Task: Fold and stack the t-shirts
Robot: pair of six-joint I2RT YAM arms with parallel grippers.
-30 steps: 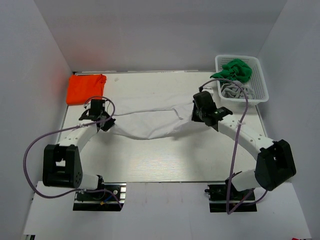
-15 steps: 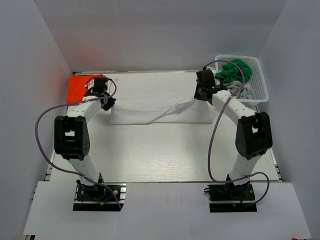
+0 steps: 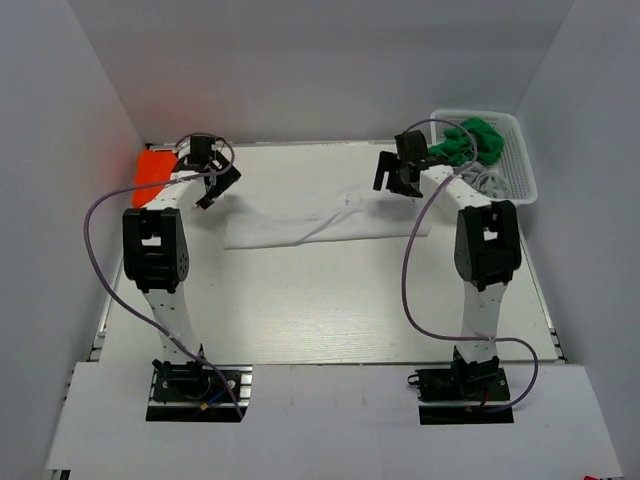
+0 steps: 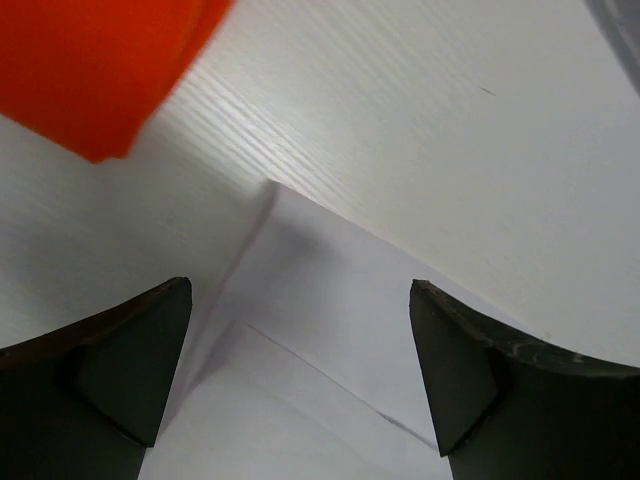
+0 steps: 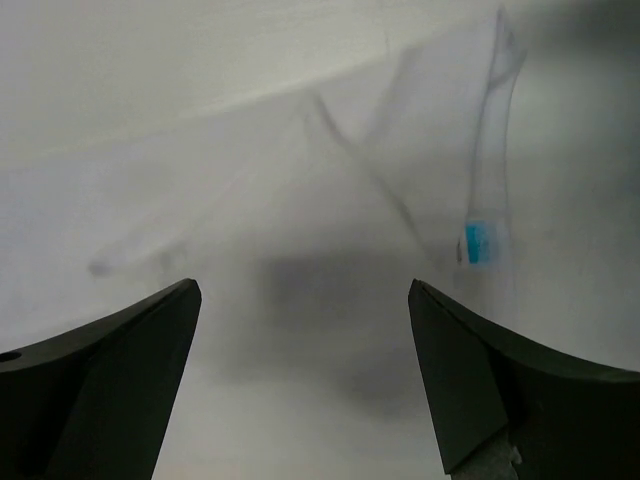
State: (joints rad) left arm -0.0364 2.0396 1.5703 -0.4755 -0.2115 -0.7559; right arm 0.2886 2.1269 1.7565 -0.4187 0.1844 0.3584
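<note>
A white t-shirt lies folded in a long flat strip across the back half of the table. My left gripper hovers open over the strip's left end, and its corner shows below the spread fingers of that gripper. Over the right end my right gripper is open too. Its view shows white cloth with a blue tag. An orange t-shirt lies folded at the back left. A green t-shirt and a grey t-shirt sit in the basket.
A white mesh basket stands at the back right corner, close to my right arm. White walls enclose the table on three sides. Purple cables loop from both arms over the near half of the table.
Both grippers carried the white shirt's near edge towards the back, folding it over, then opened and let the cloth go. Both arms now stretch far back.
</note>
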